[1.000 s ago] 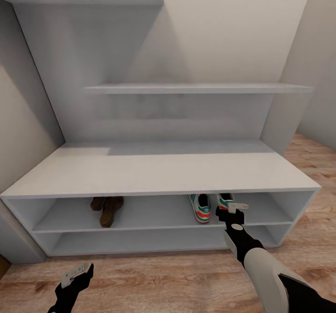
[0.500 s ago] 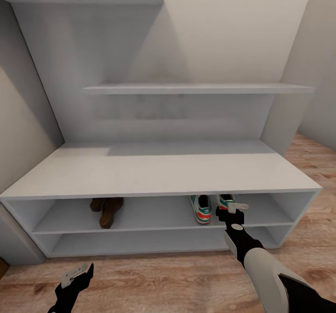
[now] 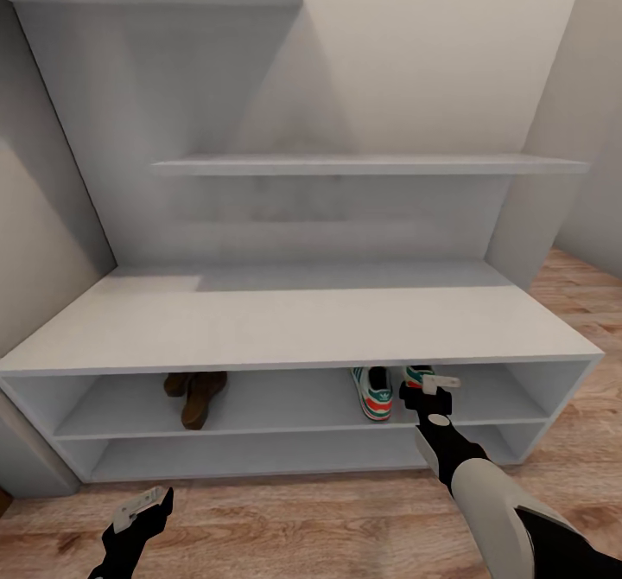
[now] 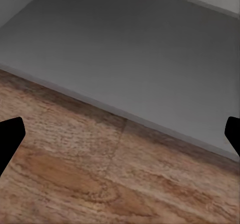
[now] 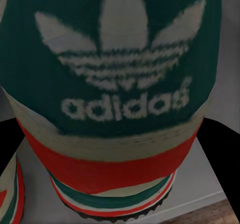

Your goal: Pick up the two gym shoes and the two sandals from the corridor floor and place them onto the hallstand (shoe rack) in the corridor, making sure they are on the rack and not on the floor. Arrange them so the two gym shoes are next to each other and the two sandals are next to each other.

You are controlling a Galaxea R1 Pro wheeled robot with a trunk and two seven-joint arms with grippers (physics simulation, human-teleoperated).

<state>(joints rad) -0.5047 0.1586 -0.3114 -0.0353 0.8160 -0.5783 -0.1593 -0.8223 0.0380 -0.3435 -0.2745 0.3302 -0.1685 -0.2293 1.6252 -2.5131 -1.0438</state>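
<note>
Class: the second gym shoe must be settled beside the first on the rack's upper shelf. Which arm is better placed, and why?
Right. Its gripper is at the second shoe, next to the first shoe. The left gripper hangs low over the floor, jaws open and empty.

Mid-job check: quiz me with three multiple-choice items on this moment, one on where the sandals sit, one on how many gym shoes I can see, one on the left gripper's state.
1. Where are the sandals?
A. On the hallstand's broad top
B. On the upper of the hallstand's two low shelves, left part
C. On the floor

2. How many gym shoes show in the head view?
A. One
B. Two
C. Four

3. How is the left gripper?
A. Open, holding nothing
B. Shut on a sandal
C. Shut on a gym shoe

Key: 1 B, the brown pair rests on that shelf. 2 B, one gym shoe stands free, the other is at the right gripper. 3 A, the left wrist view shows only floor and the rack's bottom board between its spread fingers.
</note>
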